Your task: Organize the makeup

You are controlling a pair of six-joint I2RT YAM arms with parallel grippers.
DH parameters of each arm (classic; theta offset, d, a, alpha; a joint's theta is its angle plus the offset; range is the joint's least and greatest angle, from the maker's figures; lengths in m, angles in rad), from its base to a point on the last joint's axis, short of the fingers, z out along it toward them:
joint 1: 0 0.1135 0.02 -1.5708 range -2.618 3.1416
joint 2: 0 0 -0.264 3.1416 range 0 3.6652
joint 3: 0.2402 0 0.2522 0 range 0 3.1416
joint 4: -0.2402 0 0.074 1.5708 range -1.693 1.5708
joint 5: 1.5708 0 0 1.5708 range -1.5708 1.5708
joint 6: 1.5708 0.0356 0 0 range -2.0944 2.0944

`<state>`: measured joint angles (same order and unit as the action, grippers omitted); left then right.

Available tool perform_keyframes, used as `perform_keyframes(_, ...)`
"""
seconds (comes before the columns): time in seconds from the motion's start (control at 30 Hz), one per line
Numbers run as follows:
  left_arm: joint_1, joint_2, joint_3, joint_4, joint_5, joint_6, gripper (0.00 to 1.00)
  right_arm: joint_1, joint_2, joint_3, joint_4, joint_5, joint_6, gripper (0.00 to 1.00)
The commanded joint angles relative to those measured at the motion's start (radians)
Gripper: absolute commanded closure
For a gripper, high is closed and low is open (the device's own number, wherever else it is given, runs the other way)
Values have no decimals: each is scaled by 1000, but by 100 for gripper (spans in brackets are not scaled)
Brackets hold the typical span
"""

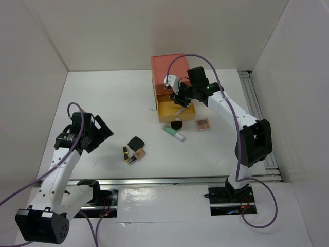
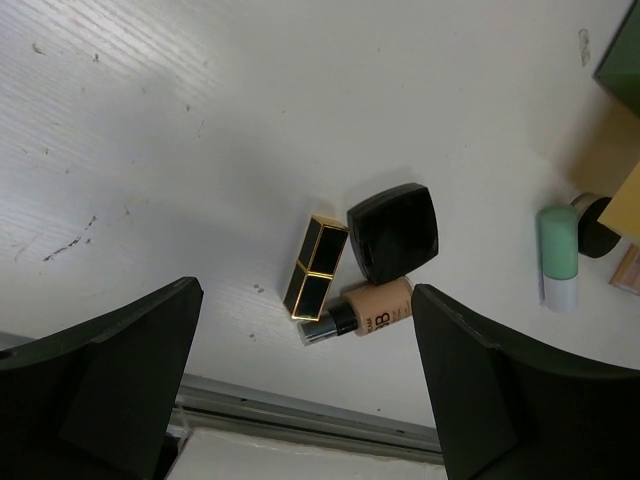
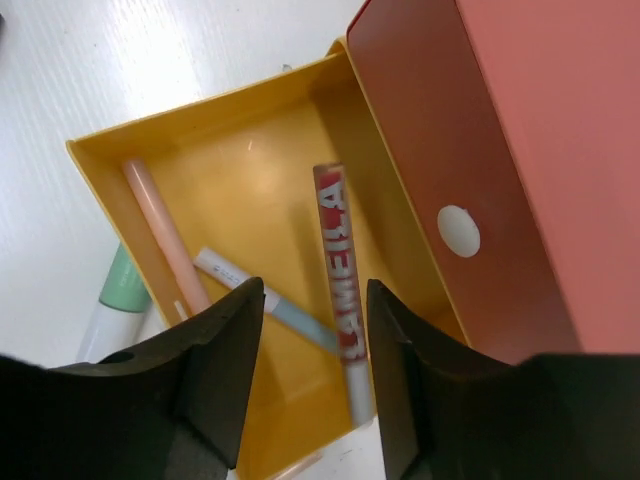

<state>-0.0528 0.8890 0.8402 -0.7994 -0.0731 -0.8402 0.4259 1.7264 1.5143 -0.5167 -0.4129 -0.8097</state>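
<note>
This is a robotics lab test cell rather than a living space: a bare white bench (image 1: 103, 98) is boxed in by plain white panel walls (image 1: 154, 31) at the back and on both sides. Two small robot arms, the left arm (image 1: 59, 172) and the right arm (image 1: 234, 110), are bolted to a metal rail (image 1: 169, 181) at its near edge, trailing purple cables (image 1: 185, 55). The makeup (image 1: 135, 142) and a coloured drawer box (image 1: 167, 64) sit on the scuffed white surface.

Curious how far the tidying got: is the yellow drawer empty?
No, the yellow drawer holds three slim items: a pink pencil, a pale blue stick and a red-lettered tube.
</note>
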Motion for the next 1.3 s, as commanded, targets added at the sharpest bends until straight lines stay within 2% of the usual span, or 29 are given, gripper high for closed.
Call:
perform_keyframes(0.0, 7, 10, -29, 51, 59, 10, 0, -3, 16, 32, -9, -31, -43, 45)
perform_keyframes(0.13, 7, 28, -84, 110, 116, 36, 1, 8, 27, 57, -20, 9, -2, 34)
perform_keyframes(0.3, -70, 47, -119, 161, 101, 23, 2, 30, -19, 57, 50, 32, 70, 33)
perform_keyframes(0.37, -110, 60, -128, 170, 72, -5, 4, 56, -85, 18, 107, 81, 153, 24)
perform_keyframes(0.4, -155, 83, -128, 181, 59, -5, 4, 56, -111, 3, 172, 97, 180, 0)
perform_keyframes(0.53, -274, 154, -99, 155, -60, -48, 5, 65, -250, -115, 335, 210, 374, 0)
perform_keyframes(0.57, -295, 166, -90, 129, -79, -68, 7, 65, -307, -138, 362, 292, 459, 0)
perform_keyframes(0.7, -315, 203, -105, 118, -105, -89, 11, 44, -437, -245, 437, 463, 653, 0)
perform_keyframes(0.77, -326, 231, -124, 166, -105, -89, 13, 31, -481, -307, 437, 479, 736, 0)
perform_keyframes(0.87, -358, 275, -135, 226, -105, -79, 16, 10, -560, -394, 437, 479, 791, 0)
perform_keyframes(1.0, -390, 335, -125, 239, -125, -79, 16, 1, -606, -433, 419, 506, 820, 0)
perform_keyframes(1.17, -400, 415, -125, 223, -136, -118, 26, -21, -639, -433, 379, 568, 848, 0)
perform_keyframes(1.27, -400, 403, -167, 223, -126, -132, 32, -41, -660, -453, 379, 568, 848, 0)
